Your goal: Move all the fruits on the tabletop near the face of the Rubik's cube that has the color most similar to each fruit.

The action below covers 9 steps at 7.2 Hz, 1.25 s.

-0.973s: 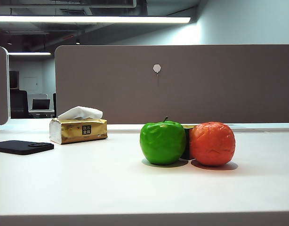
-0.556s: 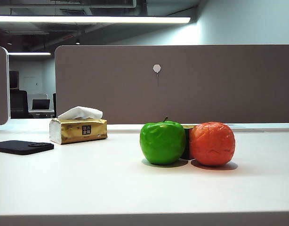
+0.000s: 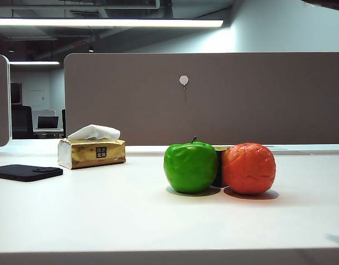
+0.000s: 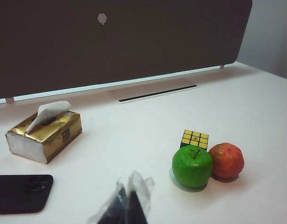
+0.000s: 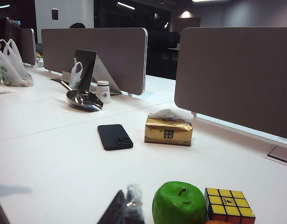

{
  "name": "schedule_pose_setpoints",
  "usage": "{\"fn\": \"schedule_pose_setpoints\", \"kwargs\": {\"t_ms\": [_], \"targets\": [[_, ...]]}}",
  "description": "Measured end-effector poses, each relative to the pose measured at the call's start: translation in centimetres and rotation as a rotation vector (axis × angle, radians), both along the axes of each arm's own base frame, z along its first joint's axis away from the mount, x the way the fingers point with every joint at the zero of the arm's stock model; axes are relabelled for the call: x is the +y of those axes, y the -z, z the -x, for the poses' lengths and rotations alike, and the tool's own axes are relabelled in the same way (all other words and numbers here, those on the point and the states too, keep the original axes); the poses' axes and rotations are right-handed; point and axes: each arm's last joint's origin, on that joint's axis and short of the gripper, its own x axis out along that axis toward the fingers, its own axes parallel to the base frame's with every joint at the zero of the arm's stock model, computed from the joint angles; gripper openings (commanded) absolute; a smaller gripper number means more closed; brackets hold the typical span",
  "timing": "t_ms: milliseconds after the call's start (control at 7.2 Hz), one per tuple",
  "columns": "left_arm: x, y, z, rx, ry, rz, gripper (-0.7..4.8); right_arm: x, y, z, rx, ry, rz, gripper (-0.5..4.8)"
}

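Observation:
The green apple [image 3: 190, 167] and the wrinkled orange [image 3: 249, 168] stand side by side on the white tabletop [image 3: 103, 215]. The Rubik's cube [image 3: 219, 165] is wedged behind and between them, mostly hidden there. In the left wrist view the cube [image 4: 195, 139] shows its yellow top behind the apple [image 4: 192, 165] and orange [image 4: 226, 160]. My left gripper [image 4: 129, 205] is shut and empty, well short of the apple. My right gripper [image 5: 125, 207] is shut and empty well above the table. Neither gripper shows in the exterior view.
A gold tissue box [image 3: 92, 152] and a black phone [image 3: 26, 172] lie at the left. A brown partition [image 3: 213, 99] runs along the back edge. On the neighbouring desk are a metal scoop [image 5: 83, 99], a small white bottle [image 5: 103, 91] and plastic bags [image 5: 12, 63].
The fruits and cube have not moved. A dark edge has come into the exterior view's top right corner, and a faint shadow has appeared on the table at the bottom right.

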Motion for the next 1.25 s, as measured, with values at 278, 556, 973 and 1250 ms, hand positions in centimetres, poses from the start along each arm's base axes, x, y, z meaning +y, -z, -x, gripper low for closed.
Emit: {"fn": "schedule_pose_setpoints", "kwargs": {"t_ms": [278,556,973,1250], "targets": [[-1.0,3.2,-2.4,0.021,0.024,0.064,-0.05,-0.4,0.3,-0.6,0.008,0.077,0.011,-0.01],[-1.3,4.7,-3.4,0.021,0.025,0.116,-0.05,-0.7,0.8,-1.2,0.033,0.124,0.056,-0.01],[-1.8,10.6,-5.5,0.074,-0.084,0.097,-0.05,-5.0,0.7,-4.0,0.030,0.610,0.042,-0.01],[-1.2,11.1,-5.9,0.019,-0.334,0.013,-0.05,-6.2,0.2,-4.2,-0.009,0.728,0.000,-0.01]]}}
